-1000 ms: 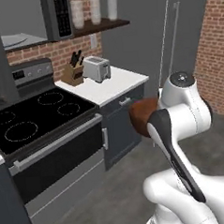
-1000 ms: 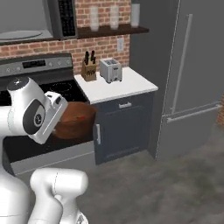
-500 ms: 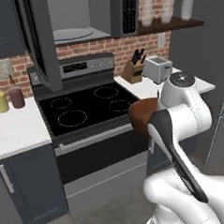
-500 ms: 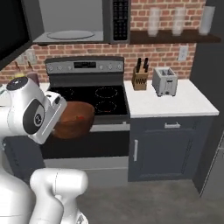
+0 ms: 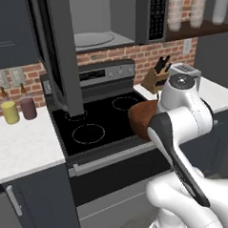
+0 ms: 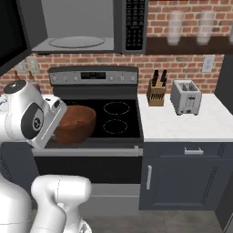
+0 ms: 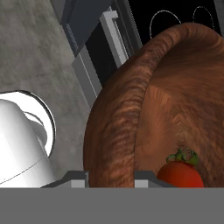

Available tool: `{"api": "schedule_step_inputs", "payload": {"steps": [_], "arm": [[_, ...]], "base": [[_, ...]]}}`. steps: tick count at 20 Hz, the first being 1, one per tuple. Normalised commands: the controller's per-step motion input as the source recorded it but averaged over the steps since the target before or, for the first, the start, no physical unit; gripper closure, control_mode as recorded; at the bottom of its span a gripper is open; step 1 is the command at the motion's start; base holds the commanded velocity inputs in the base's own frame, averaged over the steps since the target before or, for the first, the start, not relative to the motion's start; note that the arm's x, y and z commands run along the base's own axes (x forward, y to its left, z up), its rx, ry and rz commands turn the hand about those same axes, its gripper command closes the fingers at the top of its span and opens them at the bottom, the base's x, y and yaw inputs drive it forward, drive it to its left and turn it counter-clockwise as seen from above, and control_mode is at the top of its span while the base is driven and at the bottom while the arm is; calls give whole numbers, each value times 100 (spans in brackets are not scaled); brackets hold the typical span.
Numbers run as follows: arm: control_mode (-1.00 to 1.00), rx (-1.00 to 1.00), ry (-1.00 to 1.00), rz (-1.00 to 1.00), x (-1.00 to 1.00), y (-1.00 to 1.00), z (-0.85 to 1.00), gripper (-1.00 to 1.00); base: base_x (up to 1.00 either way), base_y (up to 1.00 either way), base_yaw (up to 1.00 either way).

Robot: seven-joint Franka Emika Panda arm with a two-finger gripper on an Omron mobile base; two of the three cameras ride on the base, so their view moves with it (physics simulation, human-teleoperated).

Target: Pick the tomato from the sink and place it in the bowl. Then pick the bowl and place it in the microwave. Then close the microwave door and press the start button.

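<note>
the base has been driven until the open microwave (image 6: 77, 27) is faced squarely. the bowl (image 6: 75, 124), rim clamped in the end effector (image 7: 111, 177), carries the tomato (image 7: 180, 174) above the stove's front edge; lifting in remains.

Left base view sits behind the arm, on its left, looking forward and down over the stove (image 5: 95, 124) toward the open microwave (image 5: 100, 21) above. Right base view takes the same stove (image 6: 113, 116) and microwave (image 6: 82, 27) from the arm's right, a little more square-on. These 2 share cooktop, brick wall and toaster (image 6: 185, 97). Hand view rides close, pressed against the bowl (image 7: 131, 113) rim, looking down along it at the floor.
</note>
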Motion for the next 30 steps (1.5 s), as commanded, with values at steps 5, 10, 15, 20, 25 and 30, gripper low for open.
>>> {"api": "schedule_step_inputs", "payload": {"steps": [5, 10, 15, 20, 25, 30], "arm": [[100, 0, 0, 0, 0, 0, 0, 100], [100, 0, 0, 0, 0, 0, 0, 100], [100, 0, 0, 0, 0, 0, 0, 100], [100, 0, 0, 0, 0, 0, 0, 100], [100, 0, 0, 0, 0, 0, 0, 100], [100, 0, 0, 0, 0, 0, 0, 100]], "base": [[76, 4, 1], [46, 0, 11], [13, -12, 19], [0, -33, 4], [-2, -30, 0], [11, -8, 0]]}}
